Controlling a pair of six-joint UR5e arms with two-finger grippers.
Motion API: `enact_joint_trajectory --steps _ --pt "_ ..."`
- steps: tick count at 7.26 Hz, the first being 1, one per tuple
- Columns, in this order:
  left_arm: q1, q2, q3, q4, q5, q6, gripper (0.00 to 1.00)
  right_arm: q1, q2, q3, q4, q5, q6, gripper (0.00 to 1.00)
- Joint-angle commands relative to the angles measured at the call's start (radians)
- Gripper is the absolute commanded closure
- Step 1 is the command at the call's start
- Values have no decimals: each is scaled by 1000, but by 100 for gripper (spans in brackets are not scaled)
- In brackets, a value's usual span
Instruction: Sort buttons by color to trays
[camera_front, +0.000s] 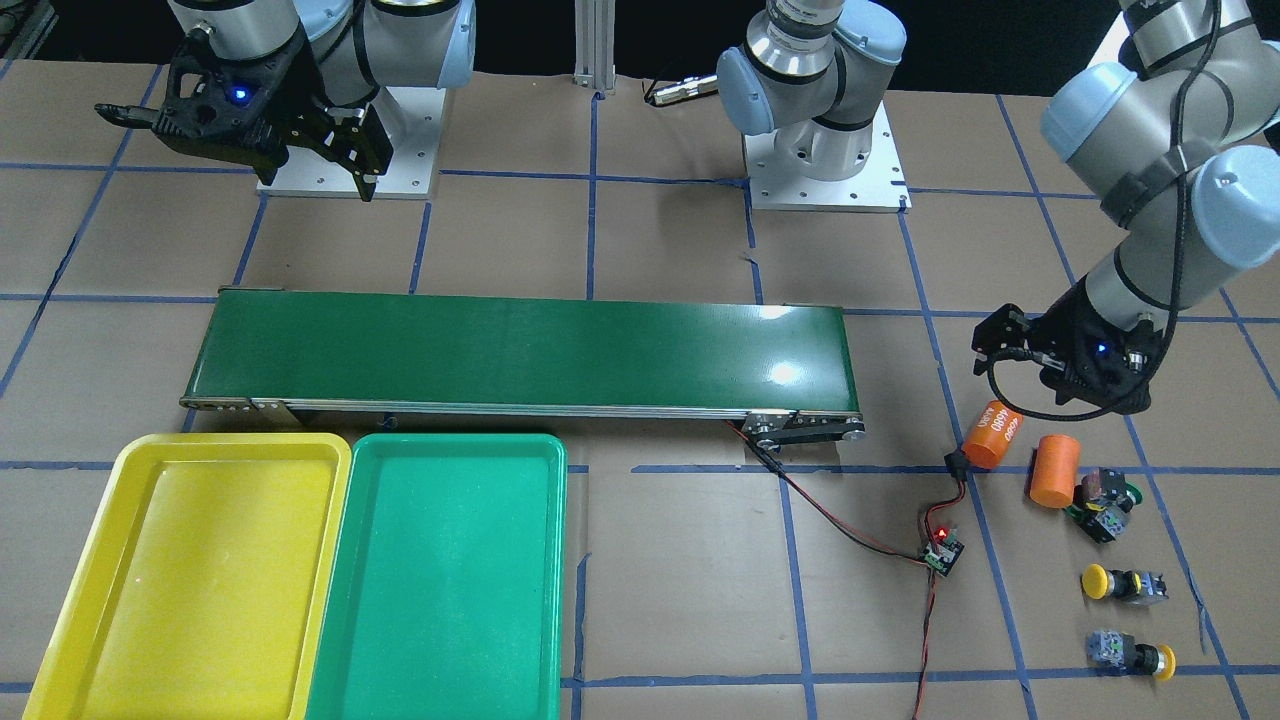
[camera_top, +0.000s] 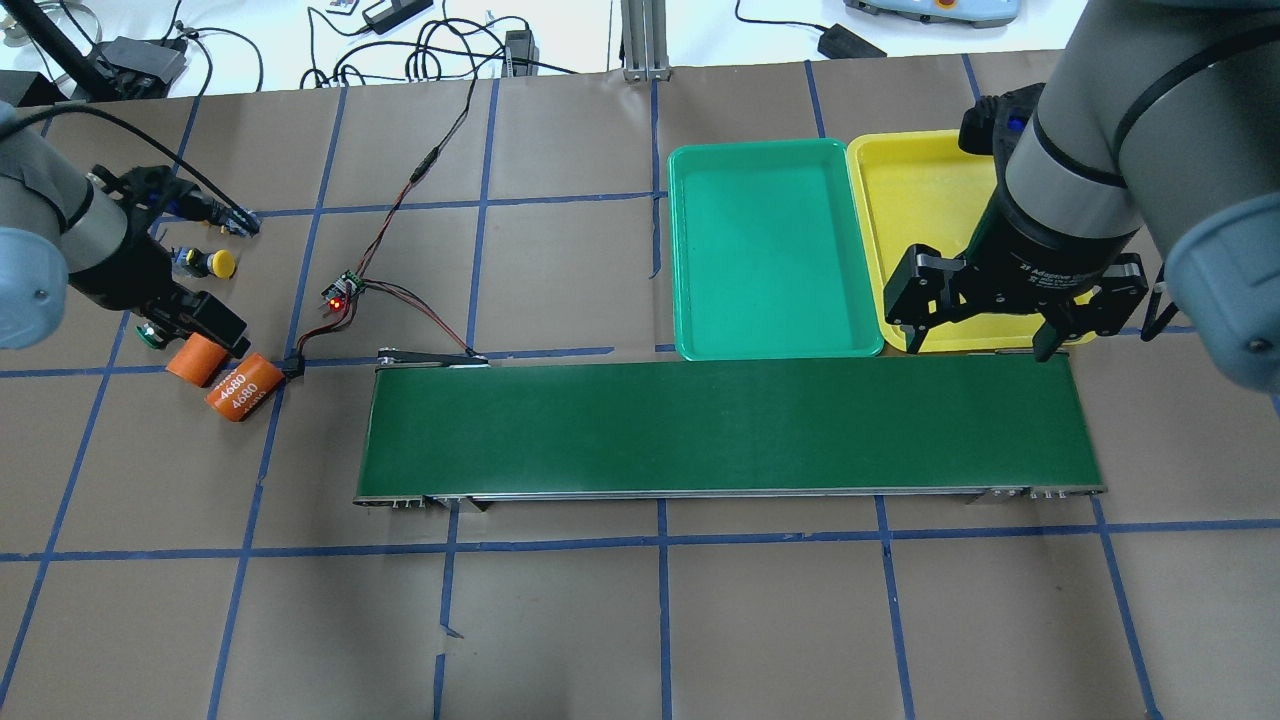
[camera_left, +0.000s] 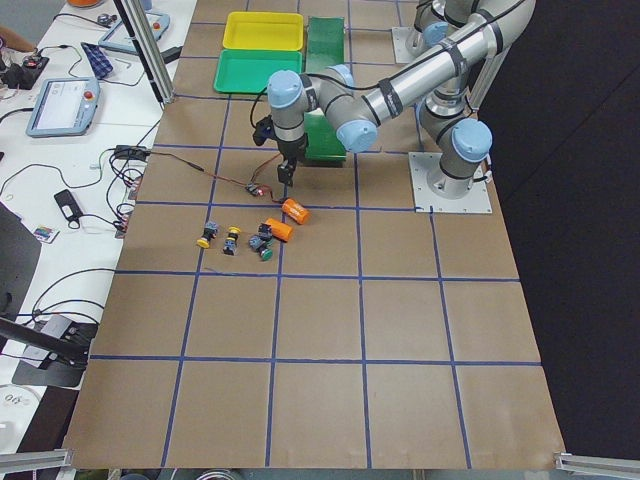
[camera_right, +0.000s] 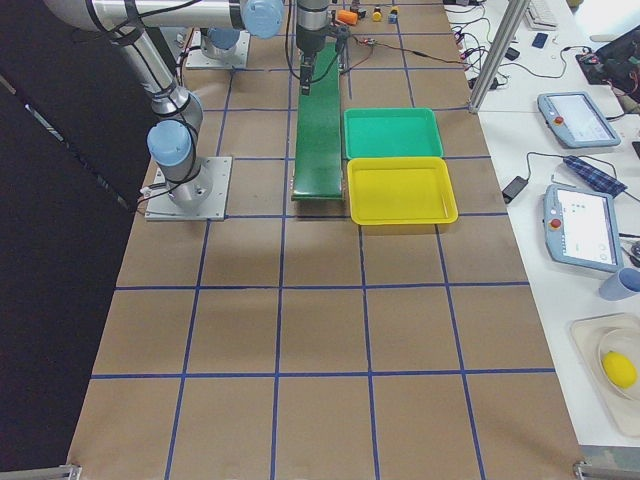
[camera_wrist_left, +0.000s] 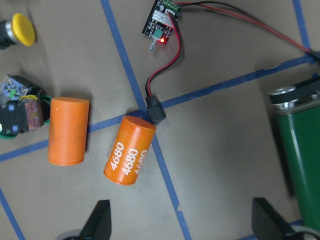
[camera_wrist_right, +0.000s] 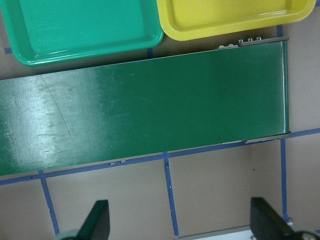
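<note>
Two yellow-capped buttons (camera_front: 1097, 581) (camera_front: 1160, 661) and two green-capped buttons (camera_front: 1105, 500), side by side, lie on the table beyond the belt's end. In the left wrist view one yellow cap (camera_wrist_left: 22, 27) and the green pair's bodies (camera_wrist_left: 17, 107) show at the left edge. My left gripper (camera_front: 1065, 375) (camera_wrist_left: 182, 220) is open and empty, held above the orange cylinders beside them. The yellow tray (camera_front: 200, 580) and the green tray (camera_front: 440, 580) lie empty side by side. My right gripper (camera_top: 975, 330) (camera_wrist_right: 180, 220) is open and empty above the belt's end near the yellow tray (camera_top: 920, 190).
Two orange cylinders lie below my left gripper, one plain (camera_wrist_left: 68, 131) and one marked 4680 (camera_wrist_left: 129, 150). The long dark-green conveyor belt (camera_front: 520, 350) runs alongside the trays. A small circuit board (camera_front: 940, 550) with red and black wires sits near the belt's end.
</note>
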Motion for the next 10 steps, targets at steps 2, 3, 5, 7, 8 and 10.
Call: enact_joint_trajectory --steps 2,3,5,7,8,10 --pt "24 -95 -55 132 1 261 0 -22 -1 10 -11 0 5 0" --pt "24 -117 -90 206 0 285 0 -25 -4 6 -9 8 -9 0" --pt "24 -169 -126 329 1 302 0 -24 -26 10 -8 16 -9 0" --pt "26 -195 -129 334 3 304 34 -24 -28 13 -11 19 -9 0" --pt "24 -193 -129 334 3 313 99 -25 -30 13 -8 5 -9 0" --pt "10 -122 -129 288 6 266 100 -24 -39 15 -2 9 -6 0"
